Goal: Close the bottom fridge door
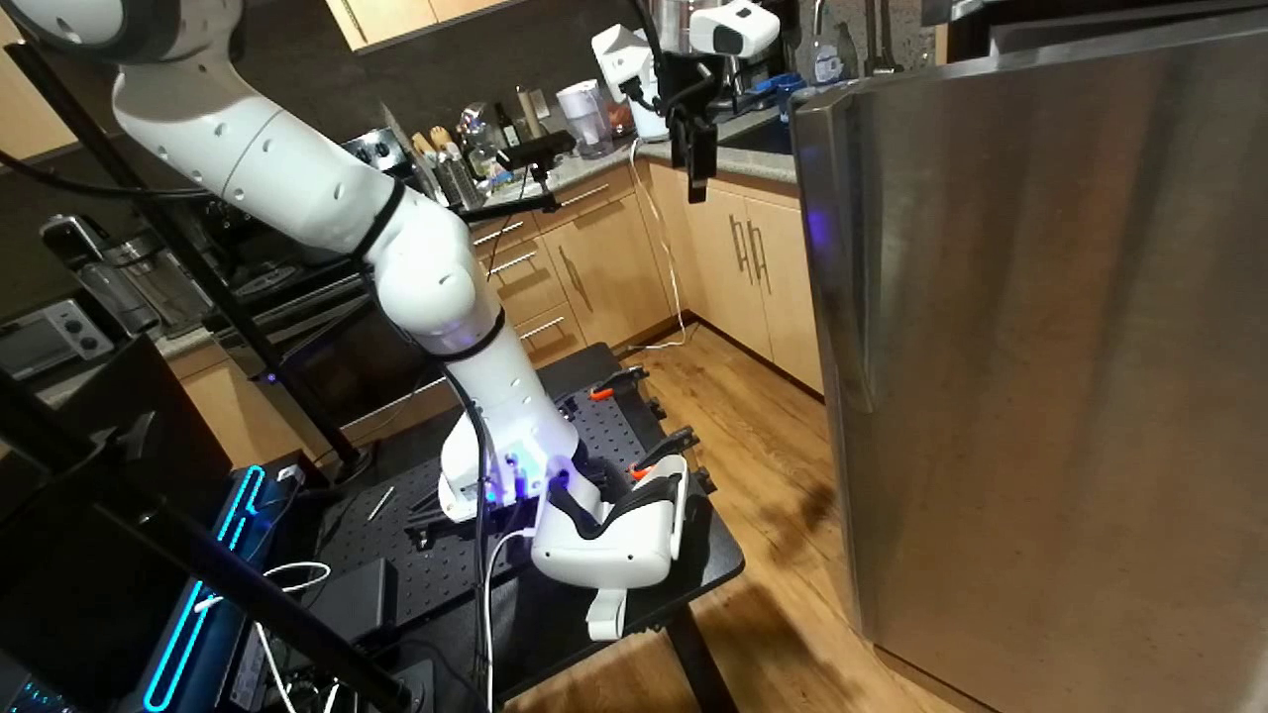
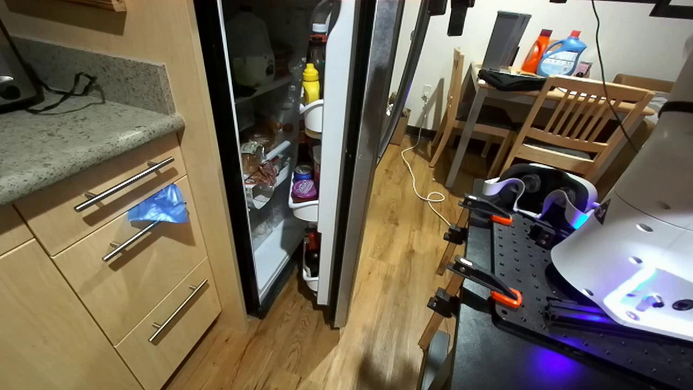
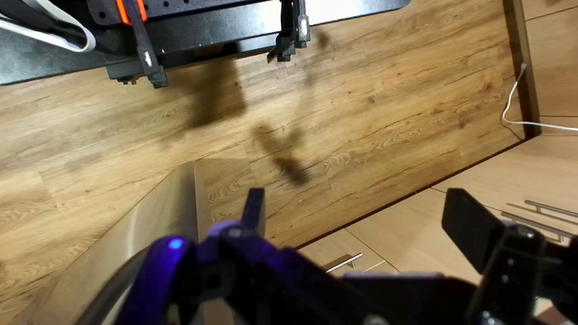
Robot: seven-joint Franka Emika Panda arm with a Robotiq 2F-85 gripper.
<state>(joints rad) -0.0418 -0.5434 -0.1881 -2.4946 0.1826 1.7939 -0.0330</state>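
In an exterior view I look down from above, frame tilted, over the robot base (image 1: 510, 446) toward the kitchen cabinets (image 1: 619, 257); the fridge door (image 1: 1050, 347) is near, outer face toward me. In an exterior view I face the dining table (image 2: 467, 132), the fridge door nearly edge-on at mid-frame. Both exterior views share fridge door and robot base. My wrist view looks steeply down, gripper (image 3: 354, 198) at close range, sharing the floor (image 3: 361, 113) with both exterior views.

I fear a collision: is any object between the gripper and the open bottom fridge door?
Nothing visible stands between the gripper and the bottom fridge door; the wrist view shows wood floor in the gap.
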